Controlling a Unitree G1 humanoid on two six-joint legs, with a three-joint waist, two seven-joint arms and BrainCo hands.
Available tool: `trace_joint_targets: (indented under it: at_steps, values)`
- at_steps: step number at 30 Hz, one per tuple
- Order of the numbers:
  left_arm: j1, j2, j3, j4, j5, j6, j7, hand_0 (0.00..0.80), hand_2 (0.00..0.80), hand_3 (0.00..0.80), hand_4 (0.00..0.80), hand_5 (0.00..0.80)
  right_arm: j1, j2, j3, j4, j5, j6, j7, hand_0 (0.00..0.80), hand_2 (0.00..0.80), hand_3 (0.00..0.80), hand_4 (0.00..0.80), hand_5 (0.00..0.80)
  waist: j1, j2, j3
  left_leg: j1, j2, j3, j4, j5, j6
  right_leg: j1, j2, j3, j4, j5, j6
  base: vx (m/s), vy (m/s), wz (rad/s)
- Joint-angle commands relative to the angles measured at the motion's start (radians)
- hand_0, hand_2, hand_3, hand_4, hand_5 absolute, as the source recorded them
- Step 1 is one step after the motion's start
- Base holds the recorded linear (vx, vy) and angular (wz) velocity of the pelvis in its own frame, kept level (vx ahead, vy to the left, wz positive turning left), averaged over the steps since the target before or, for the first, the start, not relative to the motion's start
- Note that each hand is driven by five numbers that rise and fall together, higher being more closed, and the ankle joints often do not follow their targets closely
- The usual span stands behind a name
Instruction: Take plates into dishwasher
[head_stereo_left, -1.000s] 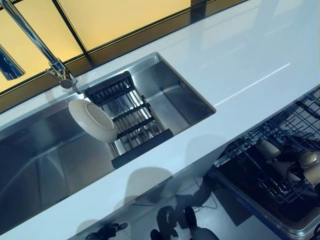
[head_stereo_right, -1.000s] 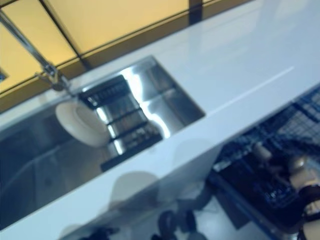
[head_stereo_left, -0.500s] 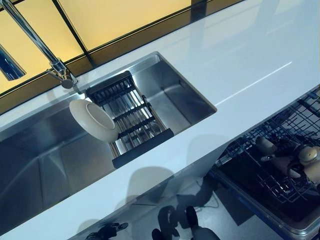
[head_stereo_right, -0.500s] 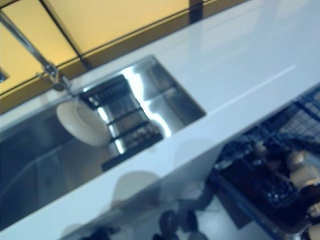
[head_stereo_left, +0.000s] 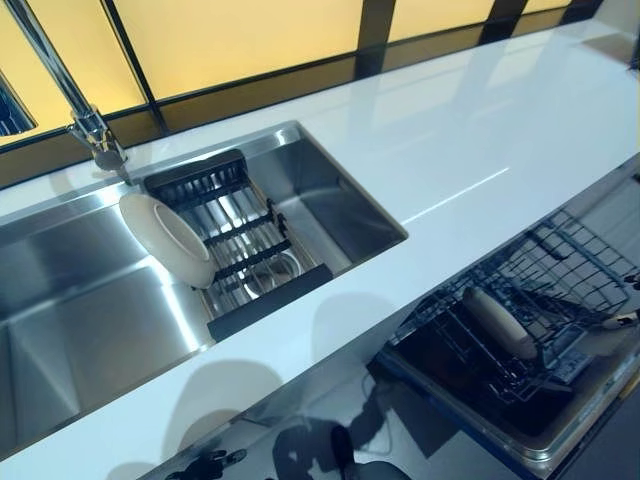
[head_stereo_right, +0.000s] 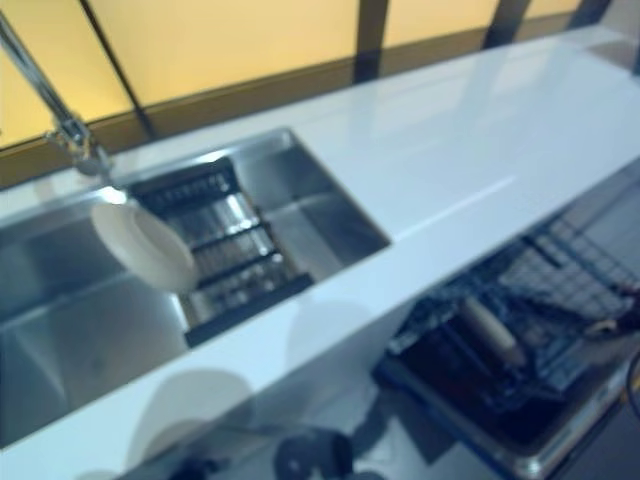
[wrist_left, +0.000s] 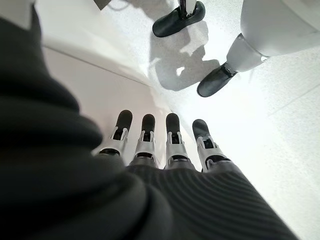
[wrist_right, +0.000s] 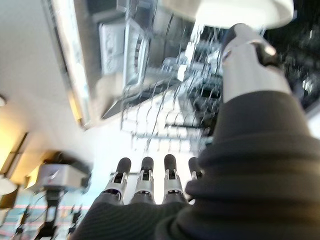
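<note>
A cream plate (head_stereo_left: 165, 240) stands on edge in the black dish rack (head_stereo_left: 235, 250) across the steel sink (head_stereo_left: 80, 320). A second cream plate (head_stereo_left: 497, 322) stands on edge in the wire rack of the open dishwasher (head_stereo_left: 560, 290) at the lower right. My right hand (wrist_right: 145, 180) is over that rack with straight fingers. Its thumb (wrist_right: 247, 60) reaches up to the rim of a white plate (wrist_right: 235, 9). My left hand (wrist_left: 165, 145) hangs low, pointing at the floor, fingers straight and empty.
A chrome tap (head_stereo_left: 85, 125) rises behind the sink's left part. The white counter (head_stereo_left: 470, 130) runs to the right of the sink, above the pulled-out dishwasher rack. Yellow panels line the wall behind it.
The whole view has shifted as the head turned. My right hand has drawn back towards the right edge of the dishwasher rack, and a plate now stands alone in the rack.
</note>
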Motion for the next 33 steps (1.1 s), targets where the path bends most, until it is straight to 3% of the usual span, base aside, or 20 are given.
trace_joint_targets:
  at_steps: [1,7,15,18,22,29,33]
  values:
    - [-0.016,0.042,0.056,0.042,0.034,-0.046,0.023,0.000,0.000,0.000,0.000,0.000,-0.010,-0.085,-0.062,0.049,0.051,-0.043,-0.002,0.000,0.000,0.000,0.000,0.000,0.007,-0.024,-0.071,0.020,0.009,0.005,0.005,-0.063,0.015,0.050,0.033,-0.027,0.002,-0.064,0.088,0.040,0.031,-0.11]
    - [0.008,0.040,0.053,0.058,0.027,-0.056,0.021,0.000,0.000,0.000,0.000,0.000,0.013,-0.178,-0.134,0.139,0.111,-0.062,-0.034,0.000,0.000,0.000,0.000,0.000,0.020,-0.041,-0.111,0.034,0.013,0.001,0.005,-0.066,0.013,0.068,0.042,-0.019,0.002,-0.070,0.088,0.054,0.020,-0.04]
    - [0.030,0.042,0.040,0.066,0.003,-0.067,0.021,0.000,0.000,0.000,0.000,0.000,-0.045,-0.283,-0.163,0.166,0.152,-0.044,-0.135,0.000,0.000,0.000,0.000,0.000,0.066,-0.052,-0.145,0.025,0.014,-0.057,0.005,-0.049,0.005,0.088,0.054,-0.014,0.002,-0.076,0.082,0.028,0.024,0.09]
    - [0.033,0.041,0.032,0.071,-0.007,-0.072,0.018,0.000,0.000,0.000,0.000,0.000,-0.160,-0.309,-0.083,0.153,0.149,-0.062,-0.168,0.000,0.000,0.000,0.000,0.000,0.089,-0.055,-0.154,0.020,0.012,-0.080,0.005,-0.042,0.002,0.095,0.056,-0.018,0.002,-0.080,0.079,0.003,0.048,0.06]
    - [0.031,0.042,0.020,0.075,-0.026,-0.073,0.016,0.000,0.000,0.000,0.000,0.000,-0.399,-0.320,0.123,0.106,0.150,-0.078,-0.192,0.000,0.000,0.000,0.000,0.000,0.118,-0.062,-0.167,0.017,0.008,-0.111,0.005,-0.034,0.000,0.107,0.055,-0.022,0.002,-0.088,0.074,0.001,0.064,0.15]
    - [0.024,0.033,0.014,0.077,-0.046,-0.067,0.004,0.000,0.000,0.000,0.000,0.000,-0.837,-0.268,0.513,0.041,0.153,-0.085,-0.179,0.000,0.000,0.000,0.000,0.000,0.149,-0.071,-0.183,0.005,-0.006,-0.142,0.005,-0.013,0.005,0.112,0.050,-0.030,0.002,-0.088,0.062,-0.010,0.055,0.15]
    - [0.028,0.015,0.005,0.074,-0.054,-0.073,-0.006,0.000,0.000,0.000,0.000,0.000,-0.962,-0.237,0.632,0.023,0.130,-0.112,-0.195,0.000,0.000,0.000,0.000,0.000,0.161,-0.066,-0.191,0.001,-0.011,-0.158,0.005,-0.009,0.007,0.116,0.047,-0.036,0.002,-0.090,0.060,0.004,0.044,0.16]
